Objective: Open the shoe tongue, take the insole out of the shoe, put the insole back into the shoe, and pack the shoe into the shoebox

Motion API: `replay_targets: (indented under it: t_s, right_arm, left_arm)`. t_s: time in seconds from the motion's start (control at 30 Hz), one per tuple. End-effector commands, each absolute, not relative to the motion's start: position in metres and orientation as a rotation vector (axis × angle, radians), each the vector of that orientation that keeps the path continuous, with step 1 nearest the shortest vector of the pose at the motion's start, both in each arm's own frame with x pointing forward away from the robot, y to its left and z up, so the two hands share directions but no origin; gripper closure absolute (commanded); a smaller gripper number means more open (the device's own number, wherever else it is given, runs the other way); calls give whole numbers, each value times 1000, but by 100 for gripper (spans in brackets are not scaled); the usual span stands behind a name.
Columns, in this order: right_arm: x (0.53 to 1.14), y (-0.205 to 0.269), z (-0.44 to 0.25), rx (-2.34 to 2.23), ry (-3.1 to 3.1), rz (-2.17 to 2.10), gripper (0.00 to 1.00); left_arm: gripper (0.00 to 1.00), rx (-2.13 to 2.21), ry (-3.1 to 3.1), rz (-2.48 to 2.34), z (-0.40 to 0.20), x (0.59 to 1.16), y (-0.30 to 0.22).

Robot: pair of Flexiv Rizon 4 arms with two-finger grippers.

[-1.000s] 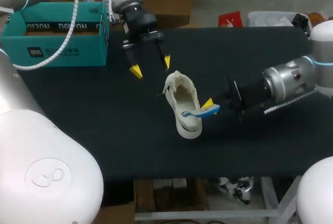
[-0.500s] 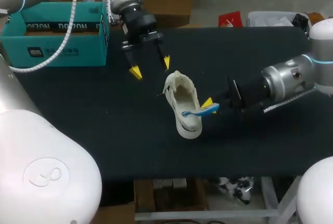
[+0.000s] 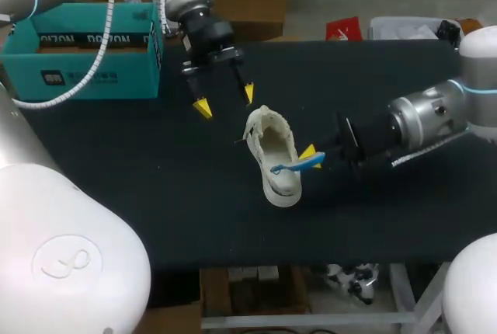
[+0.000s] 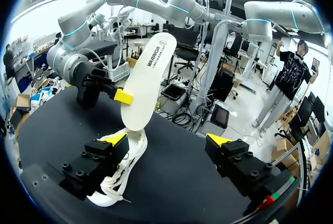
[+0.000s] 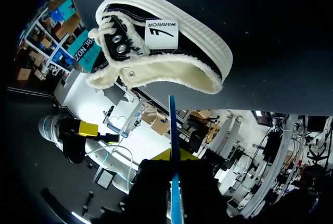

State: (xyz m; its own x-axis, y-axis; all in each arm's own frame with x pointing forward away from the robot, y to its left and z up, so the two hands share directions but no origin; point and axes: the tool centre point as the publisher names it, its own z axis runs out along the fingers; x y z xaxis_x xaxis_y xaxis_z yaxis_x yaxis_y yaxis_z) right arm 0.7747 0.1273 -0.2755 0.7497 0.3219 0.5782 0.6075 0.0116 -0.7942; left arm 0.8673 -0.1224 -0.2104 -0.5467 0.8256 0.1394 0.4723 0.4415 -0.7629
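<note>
print on insole (image 4: 148, 73), shoe tag (image 5: 162, 30), box (image 3: 93, 40) wall

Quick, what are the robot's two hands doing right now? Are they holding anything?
Left gripper: jaws open, holding nothing.
Right gripper: shut on the insole.

Black-and-cream shoe (image 3: 269, 144), white insole (image 3: 300, 166) seemingly blue underneath, teal shoebox (image 3: 85, 78)
</note>
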Motion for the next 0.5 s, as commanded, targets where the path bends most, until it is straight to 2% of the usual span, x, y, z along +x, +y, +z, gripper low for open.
replay_targets:
  t_s: [0.03, 0.5]
  right_arm:
    - [773, 126, -277, -1588, -757, -268, 100]
    - [775, 126, -280, -1596, -689, -339, 100]
  left_arm:
    - [0, -1073, -2244, 1028, -215, 860, -124]
    - [0, -986, -2333, 1379, -233, 836, -126]
